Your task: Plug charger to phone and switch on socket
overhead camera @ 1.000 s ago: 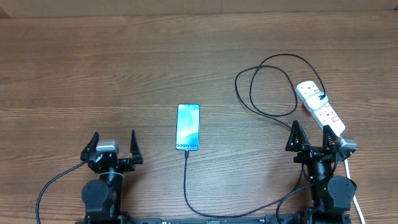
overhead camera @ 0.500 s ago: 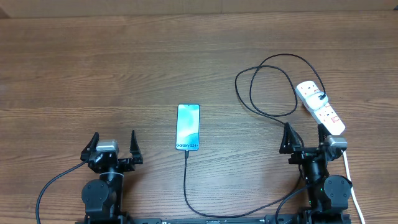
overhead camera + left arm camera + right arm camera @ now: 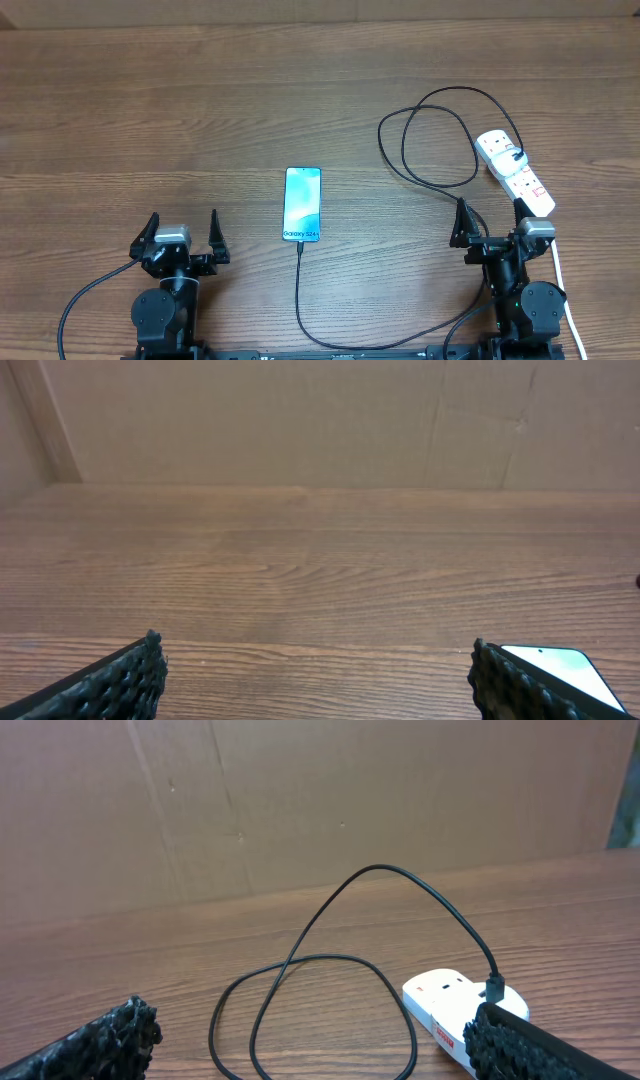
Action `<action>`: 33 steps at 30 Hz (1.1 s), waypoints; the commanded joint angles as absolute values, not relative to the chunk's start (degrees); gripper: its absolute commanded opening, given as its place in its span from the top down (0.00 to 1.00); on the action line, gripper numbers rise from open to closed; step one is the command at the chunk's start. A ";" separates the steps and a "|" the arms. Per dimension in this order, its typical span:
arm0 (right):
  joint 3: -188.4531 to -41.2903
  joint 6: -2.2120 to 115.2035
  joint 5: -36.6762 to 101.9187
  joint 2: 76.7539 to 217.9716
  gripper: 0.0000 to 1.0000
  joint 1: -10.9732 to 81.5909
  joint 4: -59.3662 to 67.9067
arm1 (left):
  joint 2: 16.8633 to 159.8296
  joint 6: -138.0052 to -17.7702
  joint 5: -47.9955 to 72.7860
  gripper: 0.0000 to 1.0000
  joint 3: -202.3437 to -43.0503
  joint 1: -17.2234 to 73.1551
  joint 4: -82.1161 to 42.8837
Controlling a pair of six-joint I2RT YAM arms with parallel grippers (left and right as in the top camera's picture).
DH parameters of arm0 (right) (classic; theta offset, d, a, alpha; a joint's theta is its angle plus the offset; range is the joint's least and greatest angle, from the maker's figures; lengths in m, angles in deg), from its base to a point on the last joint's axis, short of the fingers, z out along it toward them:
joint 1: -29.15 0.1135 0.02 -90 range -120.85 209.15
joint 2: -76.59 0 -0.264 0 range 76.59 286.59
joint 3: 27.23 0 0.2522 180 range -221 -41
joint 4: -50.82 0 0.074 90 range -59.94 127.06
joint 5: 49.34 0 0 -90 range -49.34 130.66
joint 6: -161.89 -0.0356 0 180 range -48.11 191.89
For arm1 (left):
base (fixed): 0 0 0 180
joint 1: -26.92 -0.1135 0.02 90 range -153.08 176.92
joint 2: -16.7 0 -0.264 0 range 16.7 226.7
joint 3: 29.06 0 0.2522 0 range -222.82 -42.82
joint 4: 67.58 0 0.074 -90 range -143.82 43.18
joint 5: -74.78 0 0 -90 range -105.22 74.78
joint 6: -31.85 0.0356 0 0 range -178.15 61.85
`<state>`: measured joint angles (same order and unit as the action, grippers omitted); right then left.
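The phone (image 3: pixel 302 204) lies flat mid-table with its blue screen up; its corner shows in the left wrist view (image 3: pixel 560 665). The black charger cable (image 3: pixel 298 290) runs from the phone's near end toward the table front, and loops (image 3: pixel 428 140) at the right to a white plug in the socket. The socket (image 3: pixel 514 172), a white power strip with red marks, lies at the far right; it shows in the right wrist view (image 3: pixel 450 1002). My left gripper (image 3: pixel 180 232) is open and empty, left of the phone. My right gripper (image 3: pixel 492 226) is open and empty, just in front of the socket.
A brown cardboard wall (image 3: pixel 300 420) stands along the table's far edge. The power strip's white cord (image 3: pixel 566 300) runs down past my right arm. Black arm cables (image 3: pixel 85 295) trail at the front left.
My right gripper has shifted slightly left and turned, away from the socket's near end. The left arm, phone and cable have not moved.
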<state>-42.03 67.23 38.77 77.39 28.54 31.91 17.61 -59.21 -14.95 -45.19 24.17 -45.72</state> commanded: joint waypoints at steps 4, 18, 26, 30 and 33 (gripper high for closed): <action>-41.47 67.47 39.39 76.71 0.00 28.94 32.21 | 17.43 -58.12 -14.53 0.01 -44.78 23.93 -45.92; -41.47 67.47 39.36 76.75 0.00 28.33 32.21 | 17.43 -58.14 -14.53 0.01 -44.78 23.93 -45.92; -41.47 67.47 39.36 76.75 0.00 28.33 32.21 | 17.43 -58.12 -14.53 0.00 -44.78 23.93 -45.92; -41.47 67.47 39.36 76.75 0.00 28.33 32.21 | 17.43 -58.12 -14.53 0.01 -44.78 23.93 -45.92; -41.47 67.47 39.36 76.75 0.00 28.33 32.24 | 17.43 -58.12 -14.53 0.01 -44.78 23.93 -45.92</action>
